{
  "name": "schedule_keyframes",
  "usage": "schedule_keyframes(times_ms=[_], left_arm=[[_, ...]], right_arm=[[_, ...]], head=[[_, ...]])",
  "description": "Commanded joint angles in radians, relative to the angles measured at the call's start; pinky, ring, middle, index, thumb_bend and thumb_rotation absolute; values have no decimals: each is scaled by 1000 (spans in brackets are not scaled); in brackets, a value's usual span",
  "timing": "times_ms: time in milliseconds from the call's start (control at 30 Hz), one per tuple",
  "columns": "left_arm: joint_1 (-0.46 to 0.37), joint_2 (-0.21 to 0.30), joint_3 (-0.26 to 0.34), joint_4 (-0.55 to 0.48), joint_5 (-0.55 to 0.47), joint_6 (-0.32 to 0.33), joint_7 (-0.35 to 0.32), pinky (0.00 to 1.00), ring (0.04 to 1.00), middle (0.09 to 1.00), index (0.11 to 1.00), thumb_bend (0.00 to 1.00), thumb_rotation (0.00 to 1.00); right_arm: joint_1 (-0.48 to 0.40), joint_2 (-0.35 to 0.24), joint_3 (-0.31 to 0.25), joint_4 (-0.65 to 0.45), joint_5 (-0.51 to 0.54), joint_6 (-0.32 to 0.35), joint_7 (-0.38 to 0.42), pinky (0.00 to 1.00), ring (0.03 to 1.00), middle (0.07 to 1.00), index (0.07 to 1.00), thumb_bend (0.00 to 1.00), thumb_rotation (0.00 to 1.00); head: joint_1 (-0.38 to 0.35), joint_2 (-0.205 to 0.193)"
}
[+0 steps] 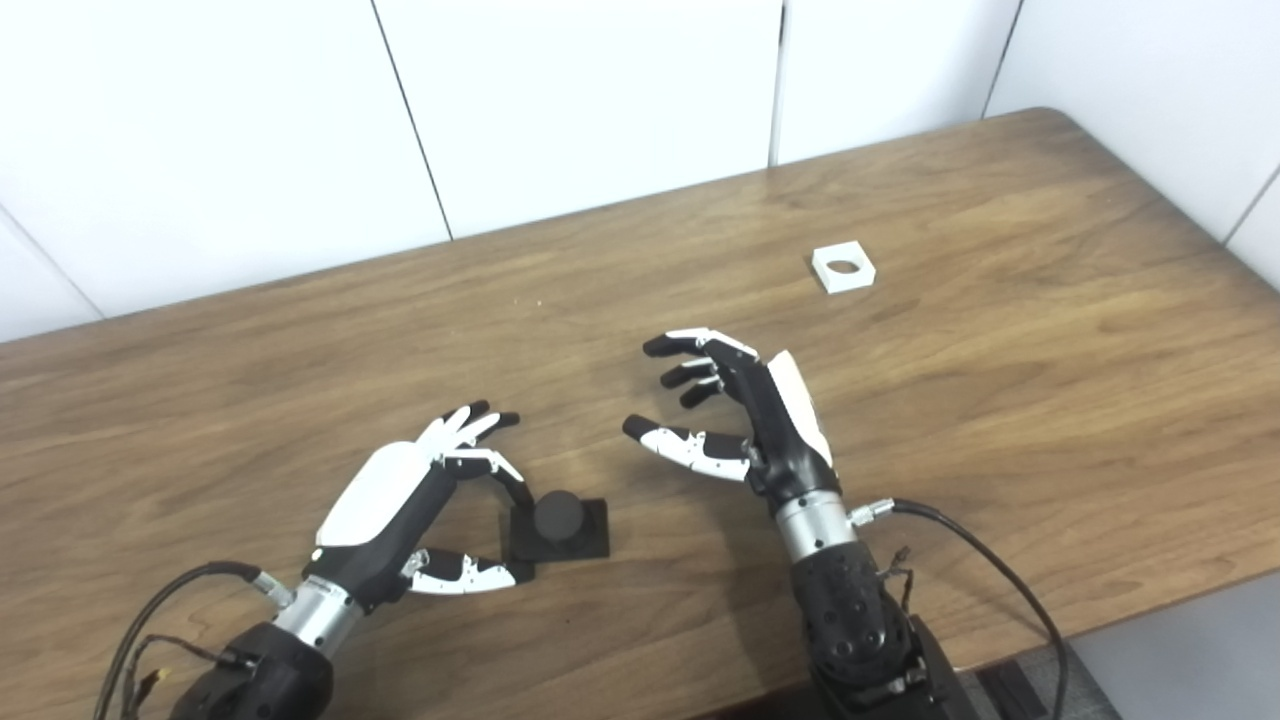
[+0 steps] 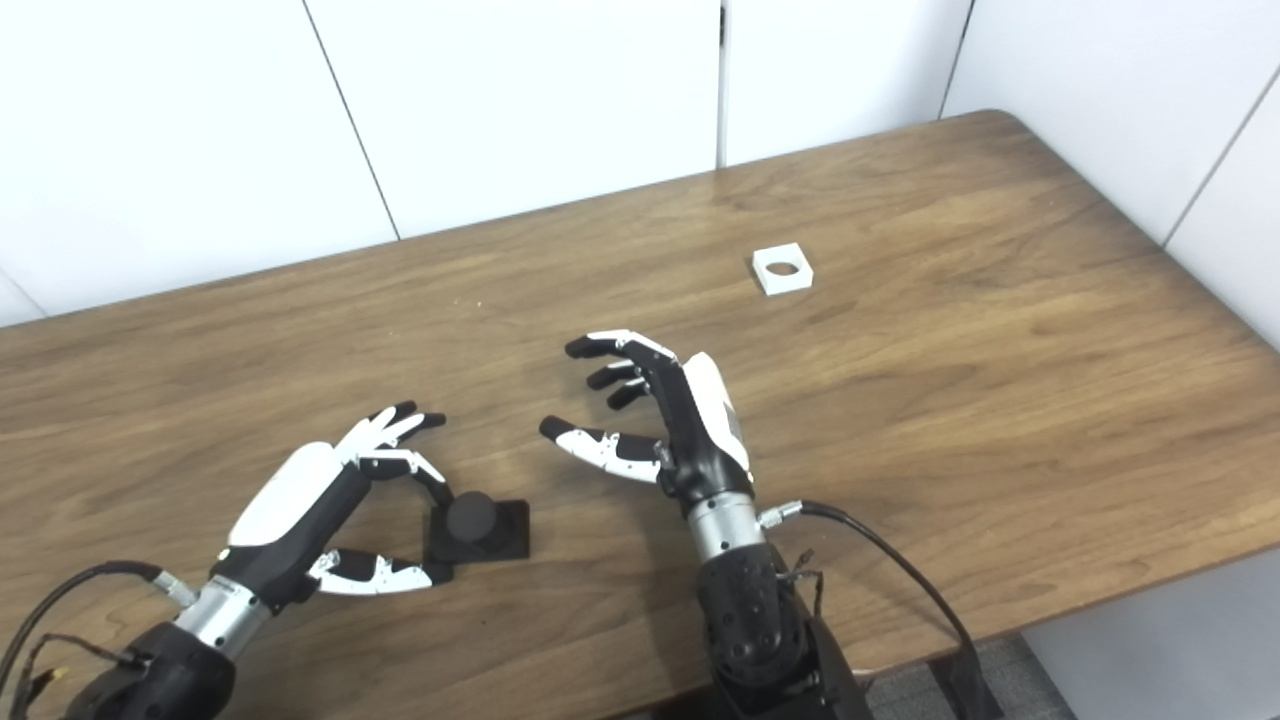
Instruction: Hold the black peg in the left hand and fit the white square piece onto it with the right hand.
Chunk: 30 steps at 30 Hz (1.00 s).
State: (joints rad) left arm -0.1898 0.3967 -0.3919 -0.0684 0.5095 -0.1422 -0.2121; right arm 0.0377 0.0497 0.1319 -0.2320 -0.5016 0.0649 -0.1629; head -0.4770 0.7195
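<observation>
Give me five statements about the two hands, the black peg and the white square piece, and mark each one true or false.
1. The white square piece lies flat on the table, far from both hands. True.
2. The right hand holds the white square piece. False: it is open and holds nothing.
3. The black peg stands on the table beside the left hand. True.
4. The left hand has lifted the black peg off the table. False: the peg rests on the table, with the hand's fingers spread near its base.
5. The white square piece already sits on the peg. False: the two lie well apart.
</observation>
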Motion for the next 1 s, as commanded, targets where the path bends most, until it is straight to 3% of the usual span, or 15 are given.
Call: schedule_keyframes(times_ms=[0, 200, 433, 700, 967], left_arm=[[17, 37, -2, 16, 18, -3, -45, 1000, 1000, 929, 489, 523, 66], [23, 34, 6, 7, 13, 5, -54, 1000, 1000, 928, 489, 523, 63], [22, 24, 11, 23, 8, -12, -52, 1000, 1000, 920, 489, 523, 60], [20, 21, 12, 20, 8, -2, -62, 1000, 1000, 925, 489, 523, 59], [22, 15, 6, 19, 7, -2, -65, 1000, 1000, 926, 489, 523, 60]], right_arm=[[-20, 14, 8, -22, -12, -26, -19, 565, 656, 735, 670, 552, 223], [-59, -24, 11, -47, -57, -20, 2, 613, 710, 740, 677, 550, 234], [-163, -166, -25, -120, -127, 66, 119, 665, 763, 783, 719, 567, 219], [-305, -370, -66, -140, -207, 195, 296, 622, 781, 829, 761, 624, 357], [-368, -467, -82, -107, -249, 240, 357, 604, 779, 837, 765, 621, 380]], head=[[-3, 0], [-18, -7], [-30, -17], [-38, -23], [-39, -22]])
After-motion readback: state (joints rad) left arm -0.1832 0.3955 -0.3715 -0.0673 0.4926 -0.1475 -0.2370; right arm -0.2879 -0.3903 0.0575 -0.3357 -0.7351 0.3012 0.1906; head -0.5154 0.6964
